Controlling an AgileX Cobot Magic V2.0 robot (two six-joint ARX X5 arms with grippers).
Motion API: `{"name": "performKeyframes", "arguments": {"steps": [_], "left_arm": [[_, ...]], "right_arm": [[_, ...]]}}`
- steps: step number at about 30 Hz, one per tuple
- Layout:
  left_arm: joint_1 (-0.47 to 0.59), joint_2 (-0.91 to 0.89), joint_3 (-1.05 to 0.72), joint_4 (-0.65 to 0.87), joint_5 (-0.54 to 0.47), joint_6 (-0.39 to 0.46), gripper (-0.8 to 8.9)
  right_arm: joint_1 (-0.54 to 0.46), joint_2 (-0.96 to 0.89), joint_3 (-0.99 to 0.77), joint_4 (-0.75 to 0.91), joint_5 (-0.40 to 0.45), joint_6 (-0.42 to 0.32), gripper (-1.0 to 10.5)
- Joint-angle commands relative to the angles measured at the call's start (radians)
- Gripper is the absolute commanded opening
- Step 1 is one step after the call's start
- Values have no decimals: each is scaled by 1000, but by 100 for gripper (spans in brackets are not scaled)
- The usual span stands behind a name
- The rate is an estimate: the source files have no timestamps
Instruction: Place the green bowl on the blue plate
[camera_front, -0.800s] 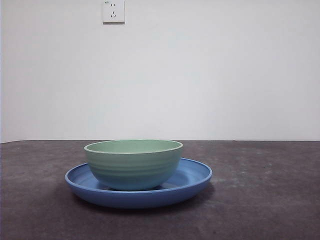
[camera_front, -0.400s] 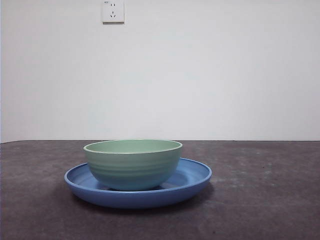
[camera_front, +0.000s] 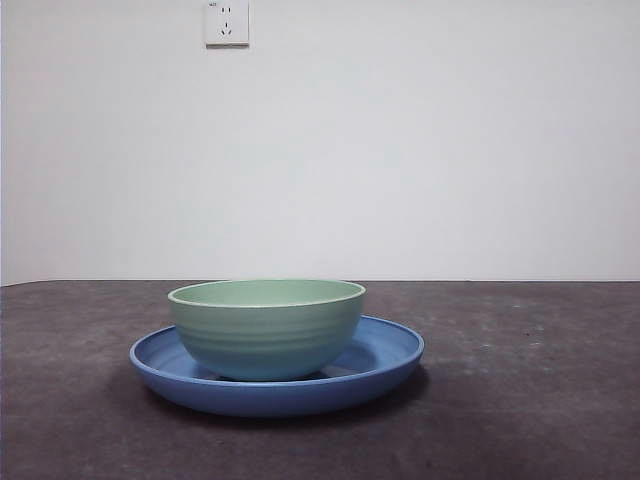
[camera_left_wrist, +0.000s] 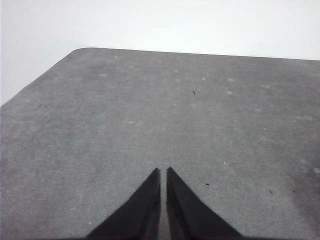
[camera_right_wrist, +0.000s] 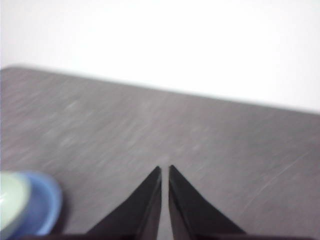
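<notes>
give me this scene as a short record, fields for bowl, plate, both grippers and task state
bowl: green bowl upright, sitting in the blue plate
plate: blue plate flat on the dark table
left gripper: left gripper shut, empty, over bare table
right gripper: right gripper shut, empty, away from the dishes
wall: outlet on the white wall
task state: bowl rests on plate, nothing holding it

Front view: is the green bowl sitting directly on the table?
No, the green bowl rests inside the blue plate.
</notes>
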Motion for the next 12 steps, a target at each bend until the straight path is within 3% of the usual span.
{"name": "performKeyframes", "arguments": {"steps": [1, 6, 12], "left_arm": [[-1, -1, -20, -4, -3, -10, 23], [-1, -1, -20, -4, -3, -10, 23], [-1, 0, -20, -5, -3, -10, 23]], "right_arm": [[-9, -68, -147, 169, 31, -8, 22], [8, -183, -378, 380, 103, 26, 22], [16, -257, -524, 408, 256, 114, 22]]}}
